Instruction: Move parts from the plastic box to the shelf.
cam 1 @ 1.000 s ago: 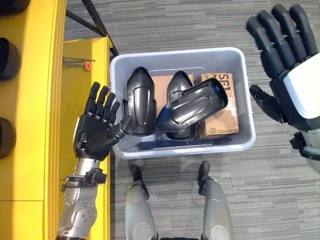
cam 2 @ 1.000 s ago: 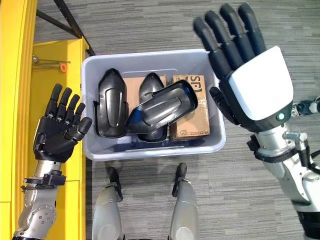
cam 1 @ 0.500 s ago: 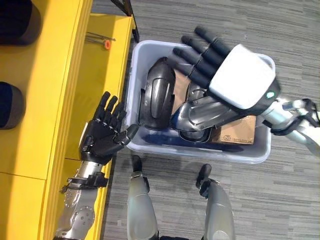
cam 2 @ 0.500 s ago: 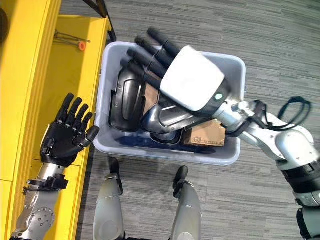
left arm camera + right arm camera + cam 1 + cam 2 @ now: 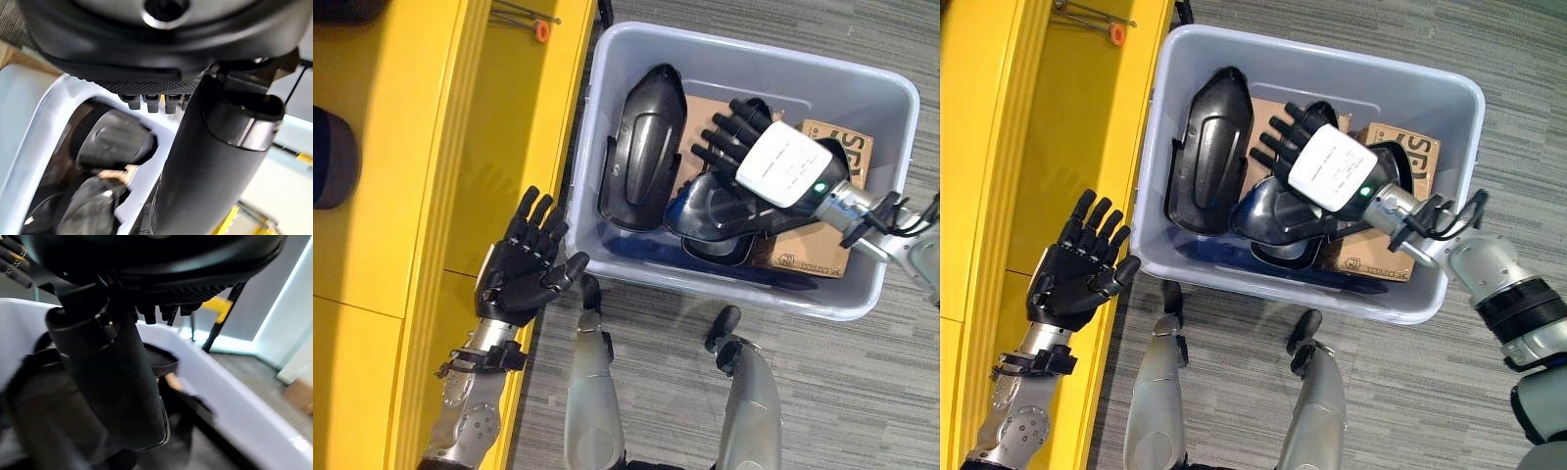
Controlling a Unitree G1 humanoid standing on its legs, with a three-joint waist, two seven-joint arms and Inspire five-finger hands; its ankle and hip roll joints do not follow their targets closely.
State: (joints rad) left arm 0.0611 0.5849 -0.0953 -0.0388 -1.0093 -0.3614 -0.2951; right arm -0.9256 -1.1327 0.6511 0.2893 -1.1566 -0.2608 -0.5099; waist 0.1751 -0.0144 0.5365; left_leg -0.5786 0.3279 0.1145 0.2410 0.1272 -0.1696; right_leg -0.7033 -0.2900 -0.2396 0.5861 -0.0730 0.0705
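Down on the grey carpet floor (image 5: 862, 392) sits the pale plastic box (image 5: 607, 147), hard against the front edge of the yellow shelf (image 5: 401, 196). Inside it lie several black moulded parts and two brown cardboard boxes. One long black part (image 5: 641, 147) lies along the box wall nearest the shelf. A second, rounded black part (image 5: 720, 211) rests in the middle of the box, over another black part. The larger cardboard box (image 5: 822, 250) fills the corner farthest from the shelf.

The right hand (image 5: 773, 162) is inside the plastic box, its white-backed palm just above the rounded black part, fingers (image 5: 729, 132) straight and spread toward the wall nearest the shelf; it grips nothing that can be seen. The left hand (image 5: 519, 274) hovers over the shelf's front edge, just outside the box's near corner, fingers straight and fanned apart, thumb toward the box, holding nothing.

On the shelf, a dark rounded object (image 5: 333, 157) lies at its outer edge, and thin metal rods with an orange tip (image 5: 540, 29) lie at its far end.
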